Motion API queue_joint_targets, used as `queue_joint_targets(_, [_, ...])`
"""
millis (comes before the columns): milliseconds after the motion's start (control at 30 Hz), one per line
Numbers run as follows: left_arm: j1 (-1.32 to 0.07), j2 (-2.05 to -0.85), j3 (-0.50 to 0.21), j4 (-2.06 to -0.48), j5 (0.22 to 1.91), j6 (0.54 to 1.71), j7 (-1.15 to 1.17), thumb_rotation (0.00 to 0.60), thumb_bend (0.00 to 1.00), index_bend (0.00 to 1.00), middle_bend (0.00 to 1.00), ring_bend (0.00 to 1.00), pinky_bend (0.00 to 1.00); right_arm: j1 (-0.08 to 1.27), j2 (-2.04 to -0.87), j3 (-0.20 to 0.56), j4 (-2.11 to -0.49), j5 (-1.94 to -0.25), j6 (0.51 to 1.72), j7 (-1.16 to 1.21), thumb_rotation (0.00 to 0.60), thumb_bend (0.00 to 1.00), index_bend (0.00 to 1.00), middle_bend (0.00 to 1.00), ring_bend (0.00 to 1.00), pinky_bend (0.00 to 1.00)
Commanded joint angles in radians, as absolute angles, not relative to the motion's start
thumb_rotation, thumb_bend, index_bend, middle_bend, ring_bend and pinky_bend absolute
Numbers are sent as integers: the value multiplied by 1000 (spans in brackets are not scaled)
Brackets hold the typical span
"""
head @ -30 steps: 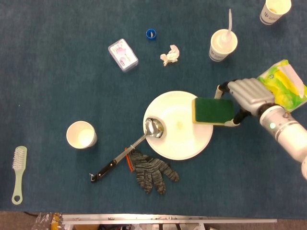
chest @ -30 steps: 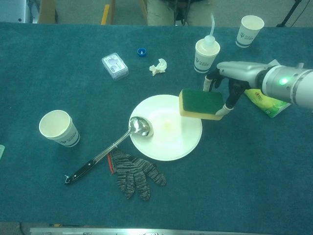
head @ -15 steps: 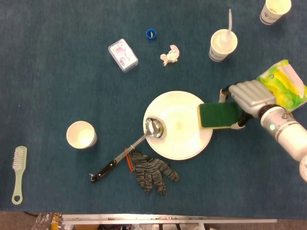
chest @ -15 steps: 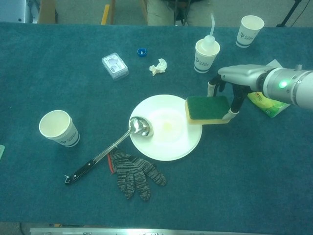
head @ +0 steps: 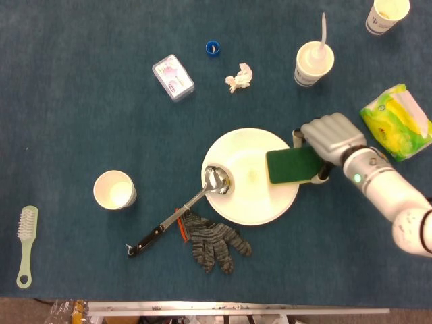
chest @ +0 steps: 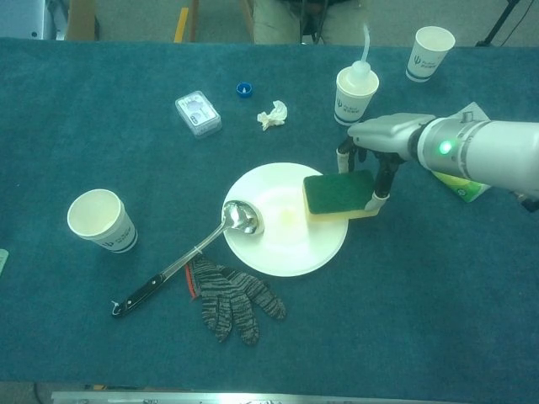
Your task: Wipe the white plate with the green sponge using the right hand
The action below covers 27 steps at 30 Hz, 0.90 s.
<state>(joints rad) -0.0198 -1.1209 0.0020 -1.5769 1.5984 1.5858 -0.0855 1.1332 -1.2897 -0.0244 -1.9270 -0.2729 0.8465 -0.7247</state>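
Observation:
The white plate (head: pixel 248 199) (chest: pixel 278 249) lies mid-table with a steel ladle (head: pixel 217 180) (chest: pixel 240 218) resting its bowl on the plate's left side. My right hand (head: pixel 329 136) (chest: pixel 381 135) grips the green sponge (head: pixel 292 166) (chest: pixel 338 193) by its right end. The sponge lies flat over the plate's right part, green face up with a yellow layer beneath; whether it presses on the plate I cannot tell. My left hand is in neither view.
A grey knit glove (head: pixel 214 241) lies below the plate. A cup with a nozzle bottle (head: pixel 314 62) and a green-yellow packet (head: pixel 398 123) stand close behind my right arm. A paper cup (head: pixel 115 190), a small plastic box (head: pixel 173 77), crumpled tissue (head: pixel 239 77) and a blue cap (head: pixel 212 47) lie further off.
My right hand carried the sponge right toward the plate's edge, then back left over the plate. The ladle and plate stayed put.

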Motion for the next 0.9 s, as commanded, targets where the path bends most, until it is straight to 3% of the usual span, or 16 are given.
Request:
queue_joint_targets(33, [-19, -1121, 2, -1575, 1596, 1586, -88, 600, 388, 303, 207, 47, 87, 1174, -1321, -36, -1911, -225, 865, -756, 600, 118, 447, 341, 256, 467])
queue_joint_targets(900, [-15, -1132, -5, -1539, 1581, 1589, -139, 600, 388, 302, 206, 47, 87, 1371, -1467, -36, -1852, 5, 966, -930, 600, 119, 447, 341, 256, 467])
